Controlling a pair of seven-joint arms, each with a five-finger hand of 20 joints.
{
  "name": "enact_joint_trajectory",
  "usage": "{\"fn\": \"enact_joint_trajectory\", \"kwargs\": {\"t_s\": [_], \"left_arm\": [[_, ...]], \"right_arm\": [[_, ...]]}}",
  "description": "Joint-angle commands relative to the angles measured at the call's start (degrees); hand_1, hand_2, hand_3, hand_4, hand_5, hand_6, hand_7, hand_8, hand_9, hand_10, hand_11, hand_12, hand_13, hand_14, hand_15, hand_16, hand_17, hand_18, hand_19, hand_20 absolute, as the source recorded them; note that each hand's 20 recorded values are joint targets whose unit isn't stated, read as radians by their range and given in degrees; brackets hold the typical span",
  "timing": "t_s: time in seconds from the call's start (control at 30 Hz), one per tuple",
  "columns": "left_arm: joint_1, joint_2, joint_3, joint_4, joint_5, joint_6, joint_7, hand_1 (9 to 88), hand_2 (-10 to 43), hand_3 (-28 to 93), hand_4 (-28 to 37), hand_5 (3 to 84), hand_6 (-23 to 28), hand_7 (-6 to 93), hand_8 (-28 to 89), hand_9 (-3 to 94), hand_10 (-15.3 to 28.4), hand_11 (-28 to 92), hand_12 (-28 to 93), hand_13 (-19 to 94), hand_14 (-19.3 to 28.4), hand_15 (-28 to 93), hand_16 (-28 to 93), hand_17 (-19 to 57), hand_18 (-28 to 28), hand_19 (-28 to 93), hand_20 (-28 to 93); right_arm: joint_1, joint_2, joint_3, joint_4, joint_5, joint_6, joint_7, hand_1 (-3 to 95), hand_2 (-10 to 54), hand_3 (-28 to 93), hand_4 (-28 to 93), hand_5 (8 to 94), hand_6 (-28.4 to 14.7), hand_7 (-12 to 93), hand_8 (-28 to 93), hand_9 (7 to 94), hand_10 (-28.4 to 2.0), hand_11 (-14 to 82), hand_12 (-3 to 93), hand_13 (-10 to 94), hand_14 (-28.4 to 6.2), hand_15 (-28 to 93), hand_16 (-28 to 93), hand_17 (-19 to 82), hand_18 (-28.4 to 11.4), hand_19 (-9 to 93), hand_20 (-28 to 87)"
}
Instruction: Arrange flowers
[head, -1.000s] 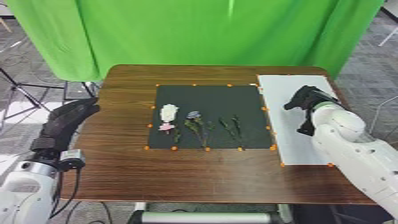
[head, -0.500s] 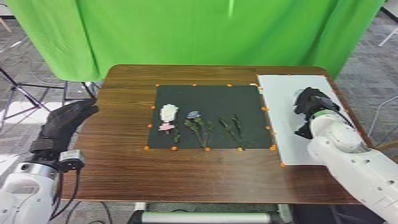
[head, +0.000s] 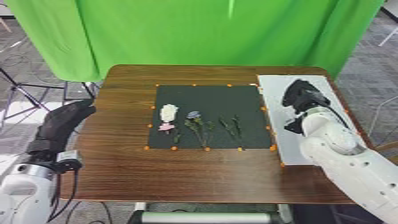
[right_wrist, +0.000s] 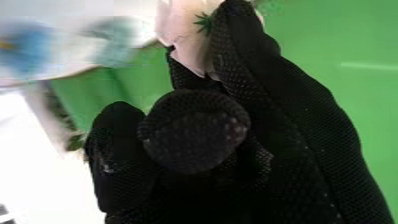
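The mat (head: 213, 95) lies on the table (head: 115, 170), sheet (head: 293, 156) to its right, curtain (head: 204, 35) behind; flowers (head: 169, 112) on the mat's left half, sprigs (head: 237, 126) right of them

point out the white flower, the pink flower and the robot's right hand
white flower (head: 169, 112), head view, on its petals
pink flower (head: 166, 127), head view, on its petals
right hand (head: 303, 94), head view, on its black glove

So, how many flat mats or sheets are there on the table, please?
2. The dark mat is in the middle, with flowers on it; the white sheet is at the right, partly covered by the right hand.
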Motion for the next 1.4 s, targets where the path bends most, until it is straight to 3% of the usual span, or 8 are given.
{"fn": "enact_joint_trajectory", "kwargs": {"t_s": [0.03, 0.37, 0.43, 0.53, 0.93, 1.1, 1.2, 1.4], "left_arm": [[0.09, 0.05, -0.34, -0.18, -0.05, -0.01, -1.18, 30.0, 1.1, 61, -16.3, 45.7, 3.3, 14.3, -8, 44.8, 13.8, 18, 9, 31, 15.1, 8, 0, 4.0, 8.4, 3, 13], [-2.41, 0.70, 1.31, 0.68, -0.08, -1.14, -2.06, 29.4, 1.5, 61, -16.8, 45.9, 3.2, 14.3, -8, 44.8, 13.8, 18, 9, 31, 15.1, 8, 0, 3.6, 8.5, 3, 13], [-2.18, 0.74, 1.13, 0.64, 0.20, -1.46, -2.20, 29.4, 1.6, 61, -16.9, 45.9, 3.2, 14.4, -8, 44.7, 13.8, 18, 9, 31, 15.1, 8, 0, 3.6, 8.5, 3, 13], [-1.04, 0.59, 0.47, 0.22, -0.25, -0.77, -2.17, 29.1, 1.6, 61, -17.0, 46.1, 3.3, 14.2, -8, 44.7, 13.8, 18, 9, 31, 15.1, 8, 1, 3.5, 8.5, 3, 13], [-1.59, 0.55, 0.91, 0.58, -0.09, -1.49, -2.29, 28.8, 1.7, 61, -17.0, 46.3, 3.2, 14.1, -7, 44.7, 13.8, 18, 10, 31, 15.1, 8, 1, 3.4, 8.6, 3, 13], [-1.86, 0.80, 1.11, 0.74, -0.13, -1.81, -2.33, 28.9, 1.7, 61, -17.0, 46.3, 3.2, 14.2, -7, 44.7, 13.9, 18, 10, 31, 15.1, 8, 1, 3.4, 8.6, 3, 13], [-2.13, 0.84, 0.55, 1.04, 0.25, -3.77, -2.48, 28.3, 1.2, 62, -16.6, 46.3, 3.2, 14.1, -7, 44.5, 13.9, 18, 10, 31, 15.2, 8, 1, 3.4, 8.6, 3, 13], [-1.73, 0.87, 0.05, 0.88, 0.21, -4.32, -2.31, 27.3, -1.4, 62, -15.9, 46.0, 3.2, 13.8, -7, 44.1, 13.8, 17, 10, 30, 15.1, 8, 1, 3.1, 8.8, 3, 13]], "right_arm": [[10.77, -10.37, -9.24, -1.64, 3.15, -1.73, -3.27, 67.8, -9.5, 56, -16, 77.6, -1.0, 22, 7, 85.8, -11.6, 5.2, 33.8, 94, 0.4, 56, 26, 65, -9.9, 93, 48], [13.14, -21.10, -14.04, 4.21, 2.37, -3.59, -3.84, 67.4, -9.5, 56, -16, 77.7, -0.8, 23, 7, 85.9, -11.7, 5.1, 34.0, 94, 0.4, 57, 26, 65, -9.9, 93, 49], [12.61, -21.47, -14.55, 4.64, 1.69, -3.14, -3.97, 67.3, -9.5, 56, -16, 77.7, -0.7, 23, 7, 86.0, -11.7, 5.2, 34.1, 94, 0.4, 57, 26, 66, -10.0, 93, 49], [11.57, -22.47, -14.28, 5.53, 0.56, -3.55, -4.28, 67.2, -9.5, 56, -16, 77.8, -0.8, 23, 7, 86.1, -11.7, 5.1, 34.1, 94, 0.4, 57, 26, 66, -10.1, 93, 50], [9.76, -22.06, -17.14, 7.74, -4.97, 5.32, -6.40, 66.5, -9.5, 57, -16, 77.3, -0.1, 24, 6, 85.8, -11.9, 4.9, 34.2, 94, 0.3, 58, 26, 65, -10.6, 93, 51], [8.98, -21.37, -17.38, 6.49, -4.88, 5.07, -5.84, 66.3, -9.5, 57, -16, 77.2, 0.1, 24, 6, 85.5, -12.1, 4.7, 34.0, 94, 0.2, 58, 26, 65, -10.8, 93, 52], [8.26, -20.80, -16.91, 5.12, -3.06, 3.32, -5.27, 65.4, -9.5, 57, -16, 76.8, 0.3, 25, 6, 85.2, -12.0, 4.2, 33.4, 94, 0.1, 58, 26, 65, -10.9, 93, 52], [8.64, -19.55, -17.43, 4.23, -2.55, 1.43, -4.70, 63.7, -9.5, 57, -15, 76.5, 0.0, 24, 5, 84.4, -12.4, 3.7, 32.2, 94, -0.3, 57, 26, 65, -11.1, 93, 52]]}}
